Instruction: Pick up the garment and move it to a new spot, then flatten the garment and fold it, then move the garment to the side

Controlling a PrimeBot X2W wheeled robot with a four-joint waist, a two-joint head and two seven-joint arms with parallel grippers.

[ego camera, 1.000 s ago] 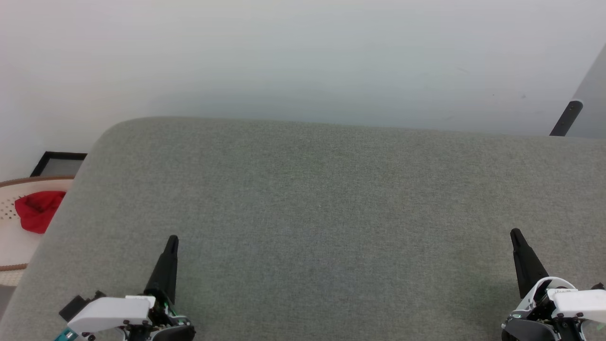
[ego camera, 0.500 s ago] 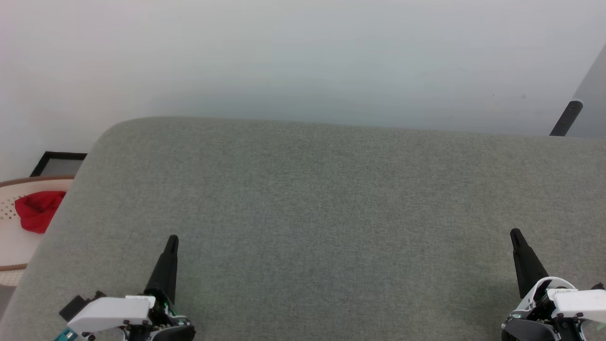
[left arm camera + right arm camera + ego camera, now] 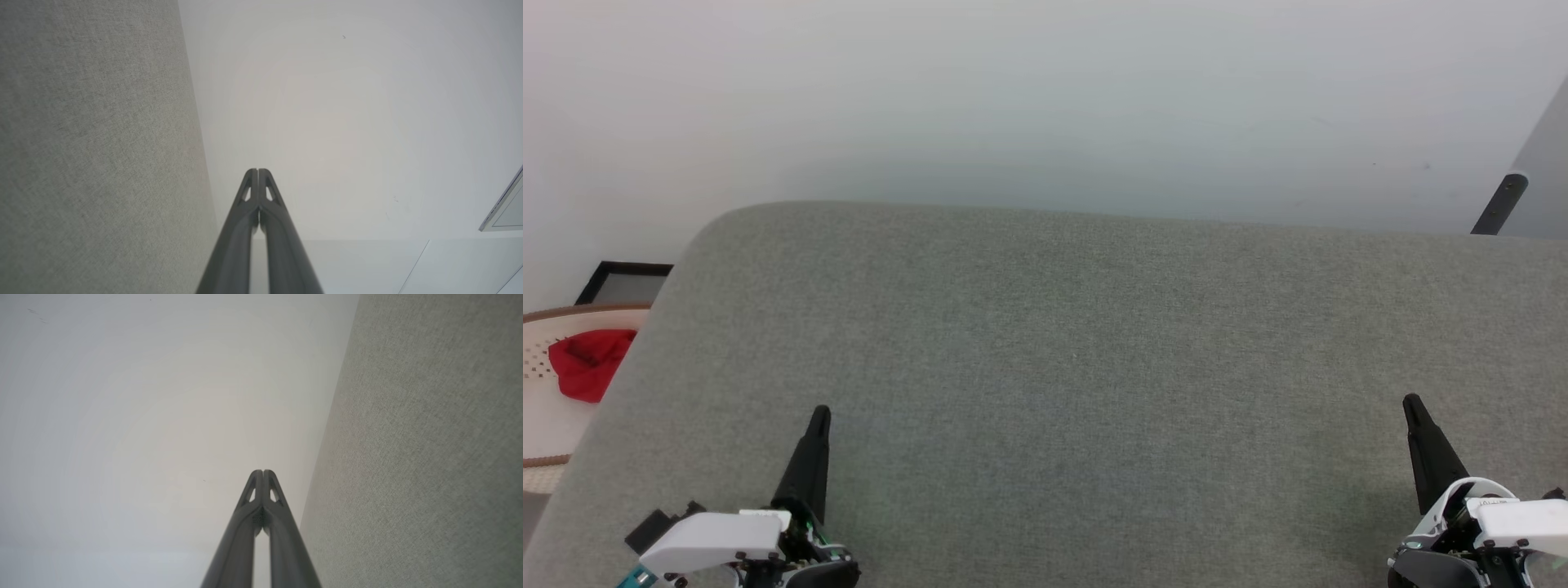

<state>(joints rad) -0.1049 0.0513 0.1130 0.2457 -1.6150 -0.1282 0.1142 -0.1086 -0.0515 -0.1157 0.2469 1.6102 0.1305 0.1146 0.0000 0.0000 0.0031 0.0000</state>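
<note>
Upholstered surface (image 3: 1078,351): is spanning near and middle ground. Left gripper (image 3: 821,412) is pointing away at its near left, right gripper (image 3: 1410,402) at its near right. Basket (image 3: 580,310) is sitting off its left edge, bunched cloth (image 3: 587,363) lying inside; frame (image 3: 625,282) is lying just beyond. Slanted leg (image 3: 1499,204) is standing far right.

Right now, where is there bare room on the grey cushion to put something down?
The grey cushion is bare all over: the widest patch lies between the left end effector and the right end effector, back to the white wall. The crowded spot is past its left edge, where a red cloth sits in a white basket.
</note>
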